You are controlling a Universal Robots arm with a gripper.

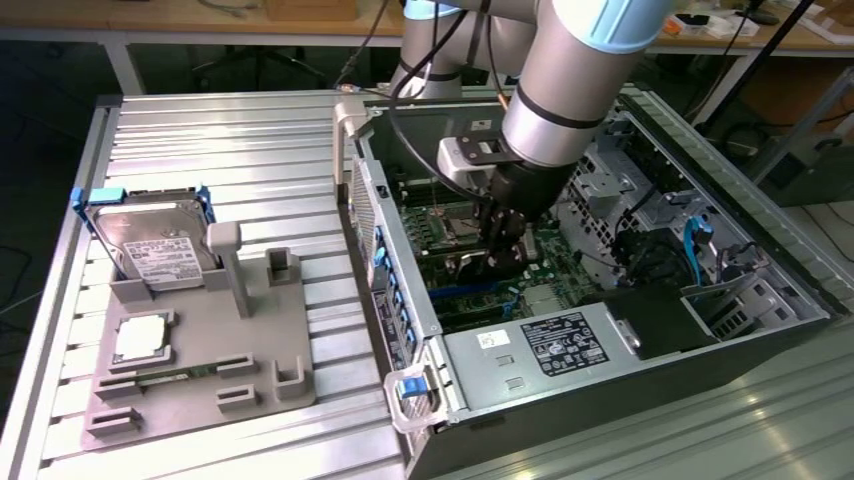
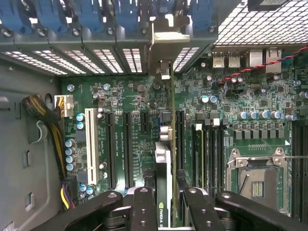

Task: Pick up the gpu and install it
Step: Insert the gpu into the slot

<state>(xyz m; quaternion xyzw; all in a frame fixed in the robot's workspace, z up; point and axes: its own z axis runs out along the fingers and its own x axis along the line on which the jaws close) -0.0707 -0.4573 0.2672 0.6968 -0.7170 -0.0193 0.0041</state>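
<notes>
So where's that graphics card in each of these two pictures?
Exterior view: the gpu hangs edge-on under the gripper, inside the open computer case, over the motherboard.
Wrist view: the gpu runs edge-on up the middle from the jaws, its metal bracket by the blue slot clips.
Shared landmark: the green motherboard.

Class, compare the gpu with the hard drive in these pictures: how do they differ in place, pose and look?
Place: the gpu is inside the open computer case, over the motherboard; the hard drive is outside it, on the grey fixture.
Pose: the gpu is gripped edge-on by the hand; the hard drive leans in its stand, untouched.
Look: the gpu is a thin card; the hard drive is a silver block with a white label.
</notes>
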